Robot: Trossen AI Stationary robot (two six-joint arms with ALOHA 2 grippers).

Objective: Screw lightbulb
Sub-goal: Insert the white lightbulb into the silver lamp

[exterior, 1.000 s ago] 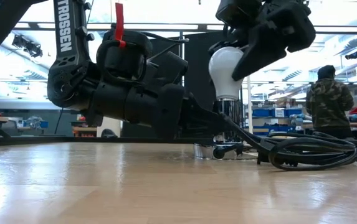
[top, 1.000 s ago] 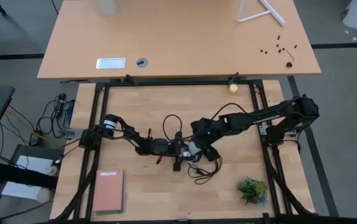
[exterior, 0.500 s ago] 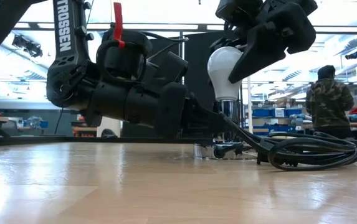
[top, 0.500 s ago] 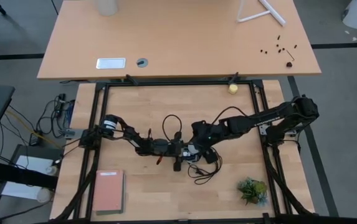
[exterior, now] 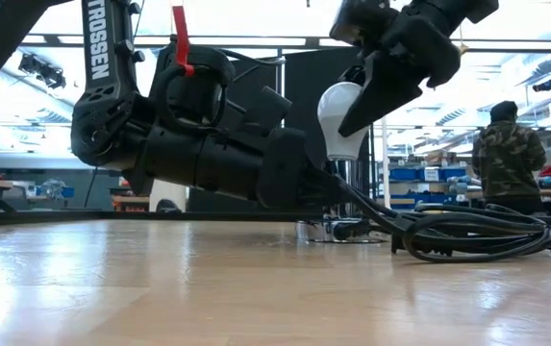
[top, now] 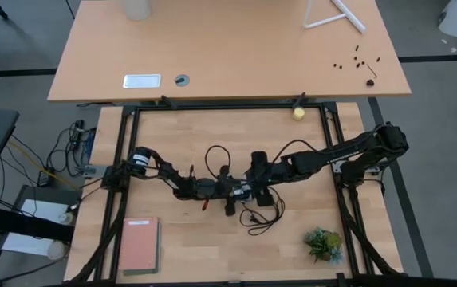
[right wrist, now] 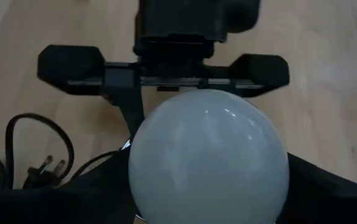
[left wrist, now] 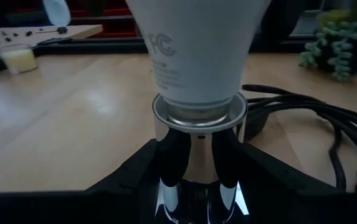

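Right pincer point(exterior: 357, 91) pinching the frosted white lightbulb point(exterior: 342, 117) from above, bulb base seated in the chrome socket point(left wrist: 198, 143), left pincer point(left wrist: 194, 180) clamping that socket, fingertips cut off, black cord point(exterior: 472, 235) coiled on wooden desk point(exterior: 256, 288).

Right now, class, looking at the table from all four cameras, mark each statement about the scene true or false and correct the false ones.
1. The right gripper holds the white frosted lightbulb from above. True.
2. The lightbulb's base sits in the shiny silver socket. True.
3. The left gripper is clamped on the small green plant. False: it grips the silver socket; the plant stands apart near the table's right front corner.
4. The pink notebook lies under the lightbulb. False: it lies at the table's left front corner.
5. A coiled black cord lies on the wooden table. True.
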